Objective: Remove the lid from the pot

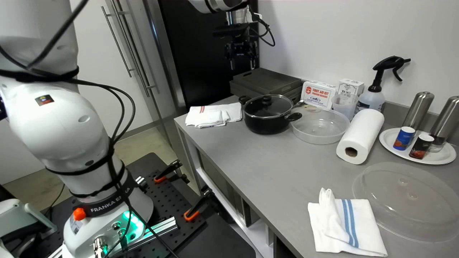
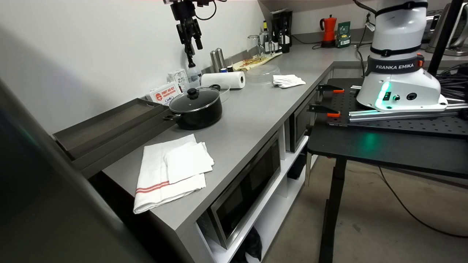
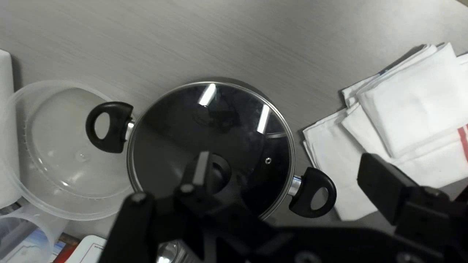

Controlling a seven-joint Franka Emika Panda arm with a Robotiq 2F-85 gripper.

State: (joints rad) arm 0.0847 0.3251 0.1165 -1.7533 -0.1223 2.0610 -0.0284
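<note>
The black pot (image 1: 263, 125) stands upright on the grey counter, also seen in an exterior view (image 2: 204, 118). The round glass lid (image 1: 279, 104) with its dark centre knob rests on the pot's rim; it also shows in an exterior view (image 2: 204, 98) and the wrist view (image 3: 161, 138). My gripper (image 1: 242, 66) is open and empty, above and apart from the lid, as an exterior view (image 2: 193, 50) also shows. In the wrist view the gripper (image 3: 289, 175) has one finger partly covering the knob and the other over the towel. The gripper hides the pot's lower edge there.
A folded white towel (image 1: 215, 114) lies beside the pot. A clear container (image 1: 319, 132) sits close to one pot handle. Dark trays (image 1: 265, 82) and a first aid box (image 1: 317, 94) stand behind. A paper towel roll (image 1: 360, 136) and a large clear cover (image 1: 412, 200) lie farther along.
</note>
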